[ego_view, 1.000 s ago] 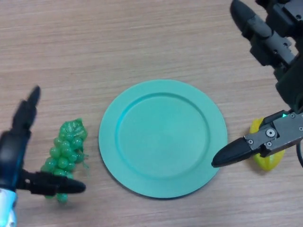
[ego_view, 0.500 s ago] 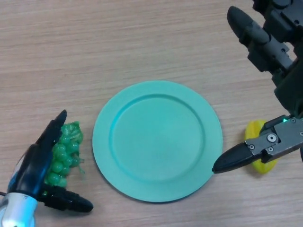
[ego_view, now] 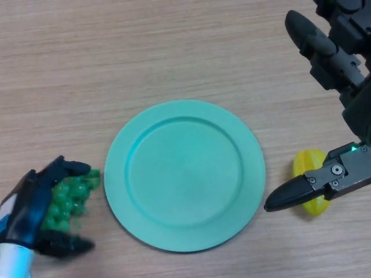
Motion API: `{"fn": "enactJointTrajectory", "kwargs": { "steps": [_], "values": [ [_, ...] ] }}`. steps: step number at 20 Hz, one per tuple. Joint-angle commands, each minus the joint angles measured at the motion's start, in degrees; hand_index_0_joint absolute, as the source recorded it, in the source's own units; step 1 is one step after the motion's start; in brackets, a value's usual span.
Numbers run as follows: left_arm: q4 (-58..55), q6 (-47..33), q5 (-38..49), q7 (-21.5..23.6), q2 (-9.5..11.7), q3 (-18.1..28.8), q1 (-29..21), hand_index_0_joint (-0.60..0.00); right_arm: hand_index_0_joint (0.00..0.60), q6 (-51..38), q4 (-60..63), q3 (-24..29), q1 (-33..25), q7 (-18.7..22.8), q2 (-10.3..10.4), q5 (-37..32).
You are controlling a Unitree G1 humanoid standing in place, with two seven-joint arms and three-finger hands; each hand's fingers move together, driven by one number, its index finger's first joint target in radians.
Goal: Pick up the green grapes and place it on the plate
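Note:
A bunch of green grapes (ego_view: 68, 196) lies on the wooden table at the lower left, just left of the round teal plate (ego_view: 184, 174). My left hand (ego_view: 32, 205) reaches round the bunch from the left, its fingers curled over the far side and its thumb under the near side, so most of the grapes are hidden. The plate has nothing on it. My right hand (ego_view: 324, 52) hovers open at the far right, fingers pointing up-left and thumb (ego_view: 293, 194) pointing at the plate's right rim.
A yellow fruit-like object (ego_view: 310, 179) rests on the table right of the plate, partly behind my right thumb. Bare wooden tabletop (ego_view: 145, 52) stretches across the far half.
My left hand has come down to the grapes and its fingers have curled round the bunch. The right hand has barely moved.

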State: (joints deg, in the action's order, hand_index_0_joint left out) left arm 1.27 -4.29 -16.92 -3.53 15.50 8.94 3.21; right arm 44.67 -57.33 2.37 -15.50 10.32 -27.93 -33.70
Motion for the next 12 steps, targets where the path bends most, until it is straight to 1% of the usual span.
{"fn": "enactJointTrajectory", "kwargs": {
  "steps": [1,3,7,10,11,12],
  "values": [
    [-6.40,-0.51,6.57,1.36,1.35,5.56,-0.52,-0.600,0.000,-10.37,-2.67,2.65,-1.69,1.68,-2.07,-1.35],
    [-8.61,0.81,8.11,0.80,1.56,5.87,-0.03,-0.600,0.000,-10.79,-2.67,2.17,-1.65,2.48,-2.73,-1.69],
    [-16.04,3.79,10.48,-0.12,1.26,8.23,1.03,-0.600,0.000,-12.32,-2.67,1.59,-1.02,3.65,-3.84,-2.28],
    [-25.85,9.87,14.71,-2.49,0.49,10.82,1.49,-0.600,0.000,-13.55,-2.67,1.28,-0.77,5.34,-5.69,-3.95],
    [-28.19,11.19,15.06,-2.78,0.40,11.04,1.48,-0.600,0.000,-13.74,-2.67,1.17,-0.79,5.65,-6.01,-4.14],
    [-32.32,13.69,15.54,-4.01,0.16,10.90,1.71,-0.600,0.000,-14.21,-2.67,0.90,-0.76,6.09,-6.44,-4.25]
  ]
}}
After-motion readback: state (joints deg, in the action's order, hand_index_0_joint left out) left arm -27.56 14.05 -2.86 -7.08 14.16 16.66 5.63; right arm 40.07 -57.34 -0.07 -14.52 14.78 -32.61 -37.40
